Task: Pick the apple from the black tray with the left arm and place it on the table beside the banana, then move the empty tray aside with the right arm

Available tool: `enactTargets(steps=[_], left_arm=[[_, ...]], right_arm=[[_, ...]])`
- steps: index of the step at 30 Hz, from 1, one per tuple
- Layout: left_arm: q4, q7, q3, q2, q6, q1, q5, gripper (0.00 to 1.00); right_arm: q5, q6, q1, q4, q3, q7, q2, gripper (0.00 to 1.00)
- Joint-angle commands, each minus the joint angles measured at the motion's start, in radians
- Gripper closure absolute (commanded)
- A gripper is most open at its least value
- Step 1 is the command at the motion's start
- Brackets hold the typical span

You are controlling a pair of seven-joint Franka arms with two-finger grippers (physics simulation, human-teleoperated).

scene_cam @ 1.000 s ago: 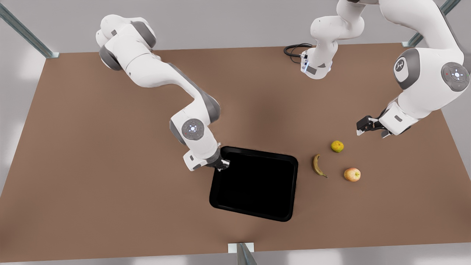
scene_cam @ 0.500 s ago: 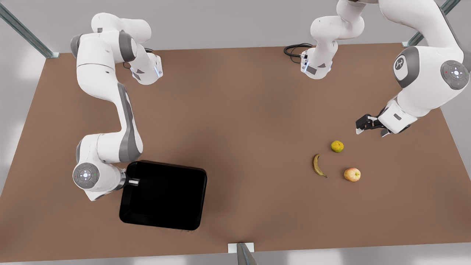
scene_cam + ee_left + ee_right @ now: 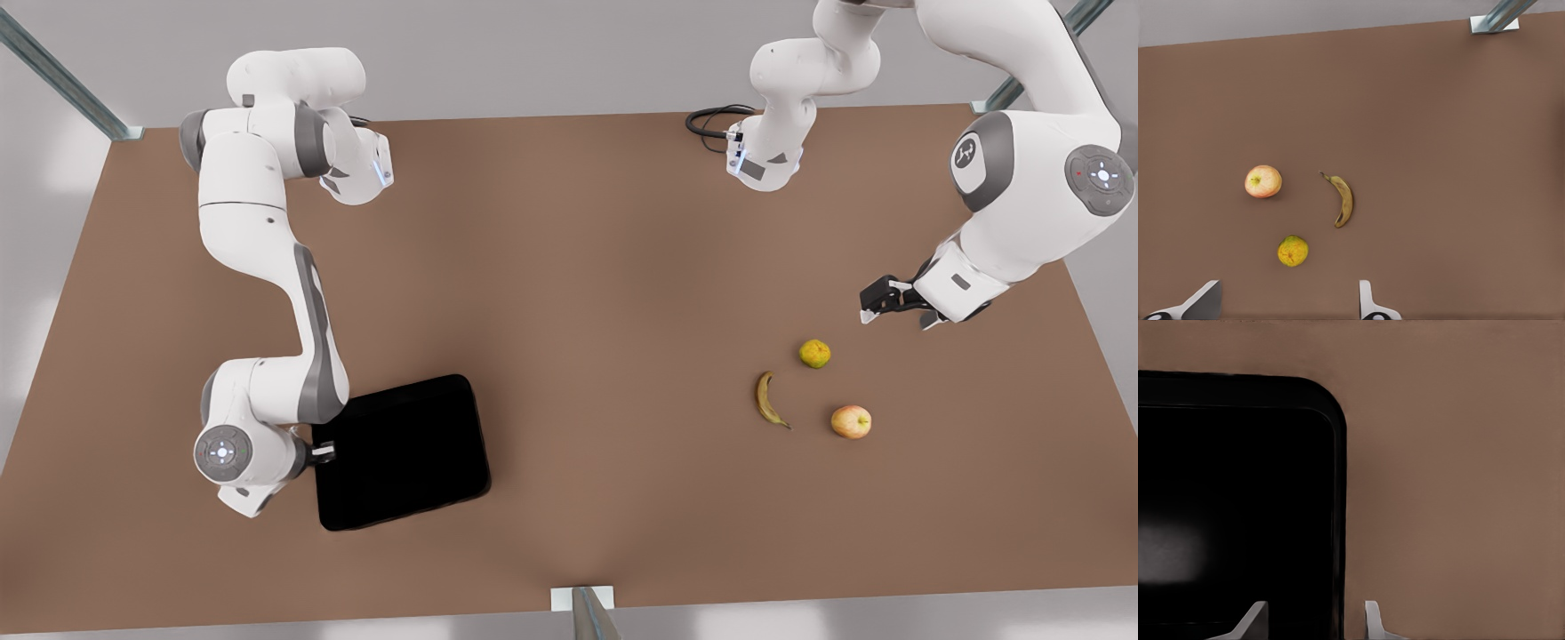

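you're looking down at the table (image 3: 587, 267) with both arms in the front view. the apple (image 3: 851, 421) sits on the bare tabletop toward the front view's right, just beside the banana (image 3: 770, 400), and a small yellow-green fruit (image 3: 814, 353) lies near them both, apart from each. none of the three fruits touches another.

your left gripper (image 3: 878, 300) hangs above the table near the yellow-green fruit, holding nothing. in the left wrist view its fingertips (image 3: 1368, 303) stand wide apart, and past them you see the apple (image 3: 1263, 181), the banana (image 3: 1341, 200) and the yellow-green fruit (image 3: 1293, 251) on the brown surface.

the black tray (image 3: 400, 451) rests flat and empty on the table toward the front view's left, well apart from the fruits. your right gripper (image 3: 322, 456) is at the tray's edge on the side facing its arm. in the right wrist view the fingers (image 3: 1375, 620) straddle the tray rim (image 3: 1339, 520), one over the tray floor and one over the table, with a visible gap between them; you can't tell from these views whether they press on the rim.
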Motion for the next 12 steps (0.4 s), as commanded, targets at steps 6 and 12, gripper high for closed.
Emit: enactTargets(steps=[6, 12], left_arm=[[0.011, -0.001, -0.002, 0.002, 0.007, 0.000, 0.001, 0.00], [0.017, -0.009, -0.013, 0.007, 0.011, -0.011, 0.031, 0.00]], right_arm=[[-0.025, -0.353, 0.000, -0.008, 0.029, -0.109, -0.388, 0.00], [-0.068, -0.356, -0.043, -0.045, 0.044, 0.100, -0.382, 0.00]])
